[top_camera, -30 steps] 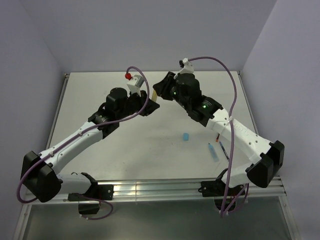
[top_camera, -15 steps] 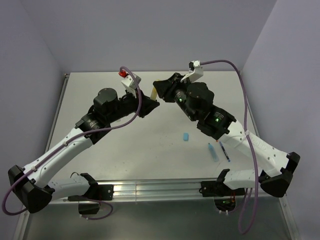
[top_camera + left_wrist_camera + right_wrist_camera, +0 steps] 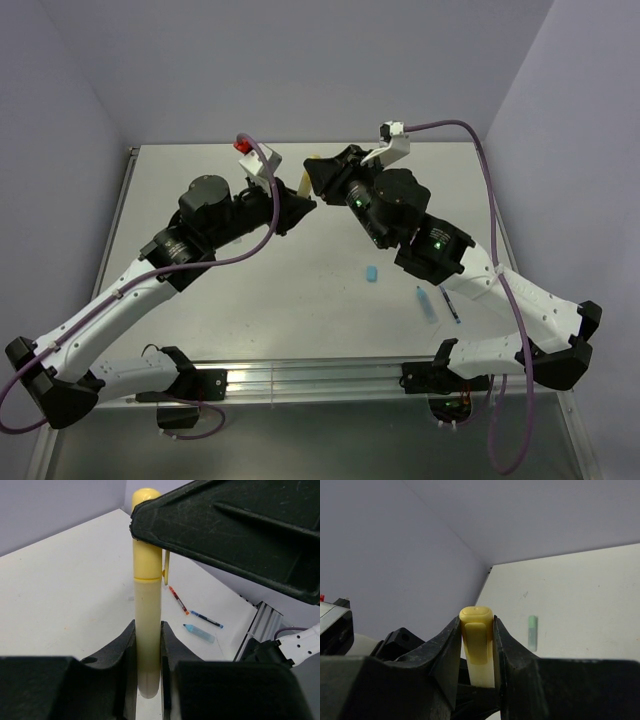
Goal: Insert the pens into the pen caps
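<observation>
My left gripper (image 3: 297, 203) is shut on the pale body of the yellow marker (image 3: 147, 595), which it holds up off the table. My right gripper (image 3: 317, 172) is shut on the yellow cap (image 3: 478, 645), which sits on the marker's top end (image 3: 146, 535). The two grippers meet tip to tip above the back middle of the table. A light blue cap (image 3: 371, 273) lies alone mid-table. The light blue marker (image 3: 428, 303) and dark blue pen (image 3: 450, 305) lie at the right. The red pen (image 3: 178, 600) lies near them. A green marker (image 3: 533, 632) lies further off.
The white table (image 3: 171, 180) has grey walls behind and at both sides. A metal rail (image 3: 300, 380) runs along its near edge. The right arm's forearm (image 3: 470, 275) hangs over the pens at the right.
Both arms have lifted and swung, their elbows spreading outward. The grippers stay joined on the yellow marker and cap, now higher above the table.
</observation>
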Motion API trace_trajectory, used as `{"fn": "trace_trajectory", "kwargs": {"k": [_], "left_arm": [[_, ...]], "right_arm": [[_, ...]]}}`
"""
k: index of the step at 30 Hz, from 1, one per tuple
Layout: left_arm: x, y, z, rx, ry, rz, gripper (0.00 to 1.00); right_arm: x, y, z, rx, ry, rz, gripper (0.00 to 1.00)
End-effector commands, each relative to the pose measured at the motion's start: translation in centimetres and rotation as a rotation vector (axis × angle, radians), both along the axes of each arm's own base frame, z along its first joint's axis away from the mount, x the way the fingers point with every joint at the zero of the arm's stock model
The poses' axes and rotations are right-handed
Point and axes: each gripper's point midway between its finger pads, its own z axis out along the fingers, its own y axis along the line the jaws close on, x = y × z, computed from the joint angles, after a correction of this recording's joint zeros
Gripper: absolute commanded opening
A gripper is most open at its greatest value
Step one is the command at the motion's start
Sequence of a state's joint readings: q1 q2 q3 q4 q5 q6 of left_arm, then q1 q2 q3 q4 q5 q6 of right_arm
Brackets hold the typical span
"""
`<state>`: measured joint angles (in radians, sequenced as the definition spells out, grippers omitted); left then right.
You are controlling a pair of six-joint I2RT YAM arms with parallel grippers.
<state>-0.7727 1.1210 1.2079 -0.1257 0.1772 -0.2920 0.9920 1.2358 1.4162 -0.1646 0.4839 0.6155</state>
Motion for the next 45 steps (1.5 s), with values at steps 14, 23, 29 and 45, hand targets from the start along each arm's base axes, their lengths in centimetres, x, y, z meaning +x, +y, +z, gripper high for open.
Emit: {"fn": "trace_trajectory", "kwargs": {"k": [14, 23, 29, 45], "left_arm": [[-1.6, 2.0, 17.6, -0.346, -0.403, 0.041, 0.01], [-1.5, 1.7, 18.1, -0.341, -0.410, 0.040, 0.00], [-1.4, 1.4, 18.3, -0.339, -0.412, 0.037, 0.00], [0.5, -0.6, -0.2, -0.154, 0.043, 0.075, 0.00]], "right_arm": [[-7.8, 6.9, -12.0, -0.261, 0.252, 0.331, 0.00], [-8.8, 7.8, -14.0, -0.297, 0.272, 0.367, 0.00], [-9.6, 8.3, -14.8, -0.309, 0.282, 0.392, 0.00], [1.7, -2.4, -0.6, -0.181, 0.113, 0.033, 0.56]]}}
